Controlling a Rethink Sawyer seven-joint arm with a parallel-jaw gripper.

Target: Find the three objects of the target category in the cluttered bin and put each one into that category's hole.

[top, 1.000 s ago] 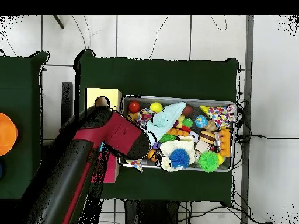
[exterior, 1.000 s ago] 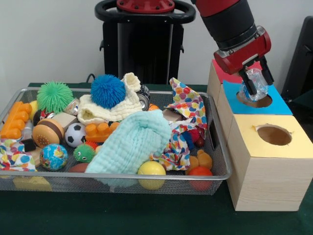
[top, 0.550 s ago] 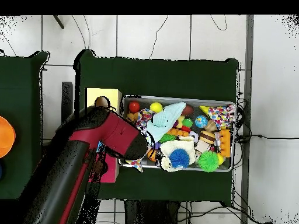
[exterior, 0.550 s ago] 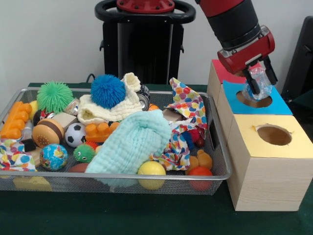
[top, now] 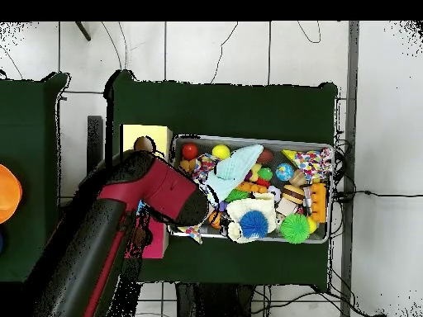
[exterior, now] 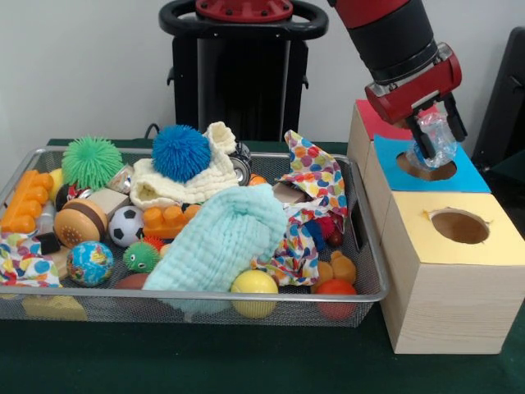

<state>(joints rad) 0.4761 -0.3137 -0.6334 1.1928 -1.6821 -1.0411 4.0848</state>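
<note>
In the front view my gripper (exterior: 435, 141) hangs just above the hole of the blue-topped box (exterior: 467, 174), shut on a crumpled clear plastic object (exterior: 433, 135). The yellow-topped box (exterior: 455, 246) with its own hole stands nearer the camera, and a red-topped box (exterior: 369, 123) lies behind. The wire bin (exterior: 373, 246) to the left is full of toys: a mint cloth (exterior: 221, 234), a blue spiky ball (exterior: 180, 152), a green spiky ball (exterior: 92, 162), a soccer ball (exterior: 125, 225). In the overhead view my arm (top: 124, 231) hides the gripper and the blue box.
The bin also holds a cream knitted cloth (exterior: 193, 176), a polka-dot cloth (exterior: 312, 185), orange bricks (exterior: 168, 220), a toy burger (exterior: 80, 222), a globe ball (exterior: 89, 263), yellow (exterior: 254, 283) and red (exterior: 336, 289) balls. An orange object (top: 8, 191) lies on the neighbouring table.
The gripper with the clear plastic object has shifted slightly right over the blue box's hole, then held nearly still. Nothing in the bin moved.
</note>
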